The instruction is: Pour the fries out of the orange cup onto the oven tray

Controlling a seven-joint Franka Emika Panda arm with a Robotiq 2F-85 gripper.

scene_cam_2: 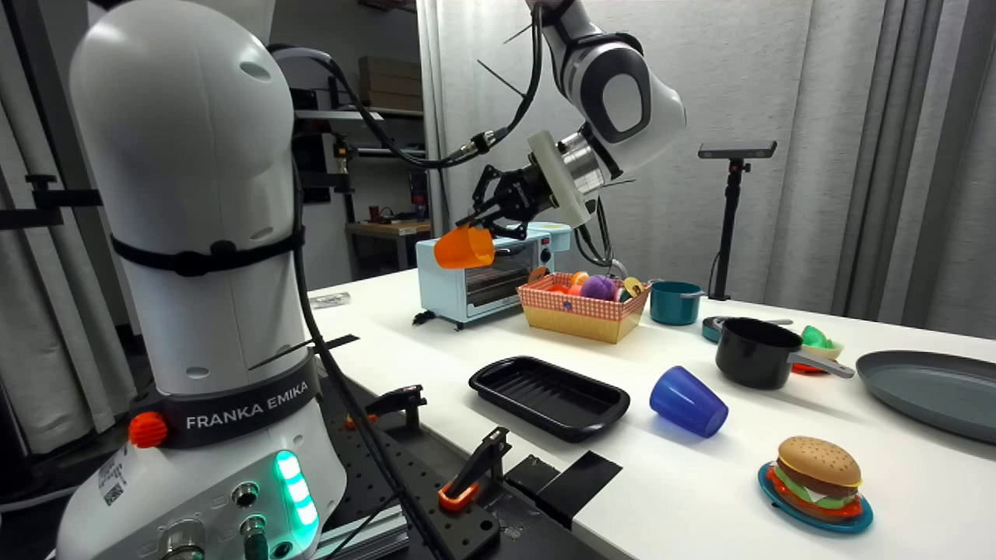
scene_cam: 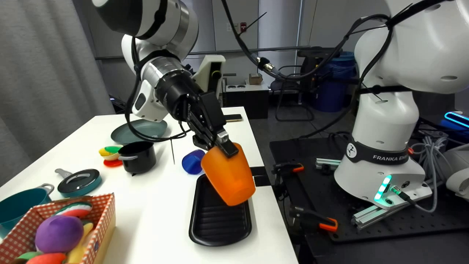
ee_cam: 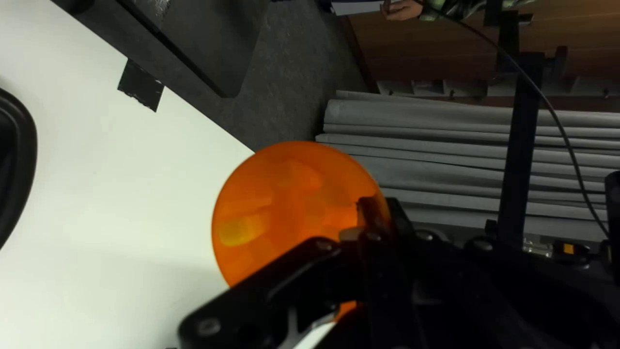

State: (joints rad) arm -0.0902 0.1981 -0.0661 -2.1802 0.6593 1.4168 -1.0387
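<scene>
My gripper (scene_cam: 225,145) is shut on the rim of the orange cup (scene_cam: 230,178), which is tilted in the air with its base pointing down and away from the arm. Both also show in an exterior view, the gripper (scene_cam_2: 476,219) and the cup (scene_cam_2: 462,249), well above the table. In the wrist view one finger (ee_cam: 370,218) shows through the cup (ee_cam: 290,194). A yellow shape, likely fries (ee_cam: 240,231), shows inside the cup. The black oven tray (scene_cam: 220,223) lies on the table with no fries visible in it (scene_cam_2: 545,395). Its rim (ee_cam: 29,150) shows at the wrist view's left.
A blue cup (scene_cam_2: 689,400) lies on its side beside the tray. A black pot (scene_cam_2: 753,354), a dark plate (scene_cam_2: 934,389) and a toy burger (scene_cam_2: 818,474) stand farther along. A toy-filled basket (scene_cam_2: 580,319) and a light blue oven (scene_cam_2: 443,280) stand behind the tray.
</scene>
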